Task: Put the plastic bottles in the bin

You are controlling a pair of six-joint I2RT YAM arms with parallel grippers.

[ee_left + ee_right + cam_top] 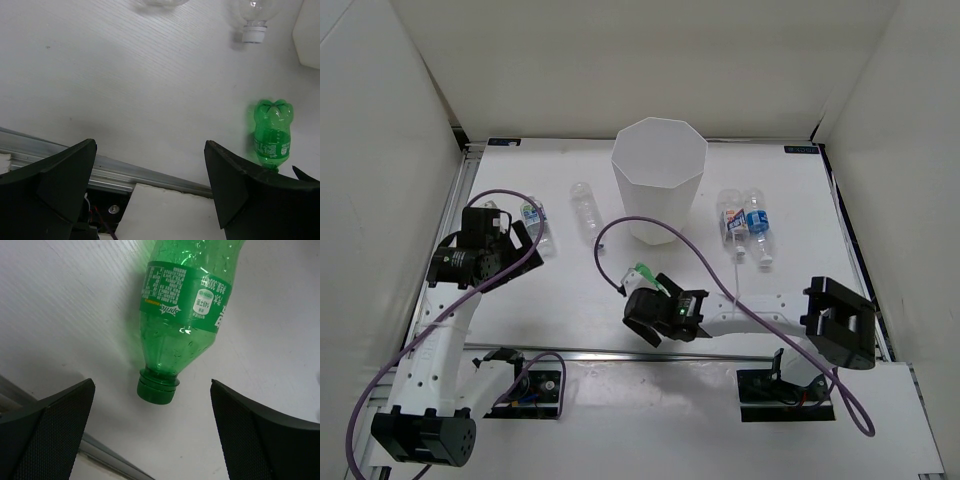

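Two gaping claws, left claw (150, 145), right claw (152, 385), glossy translucent green bottle (187, 315), faceted white bin (658, 212).

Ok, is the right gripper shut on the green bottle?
No: its fingers stand wide apart, and the green bottle lies untouched on the table beyond them.

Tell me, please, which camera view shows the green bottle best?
The right wrist view: the green bottle fills the frame, label and cap clear. The left wrist view shows it small, at the right edge; the top external view shows only a green sliver.
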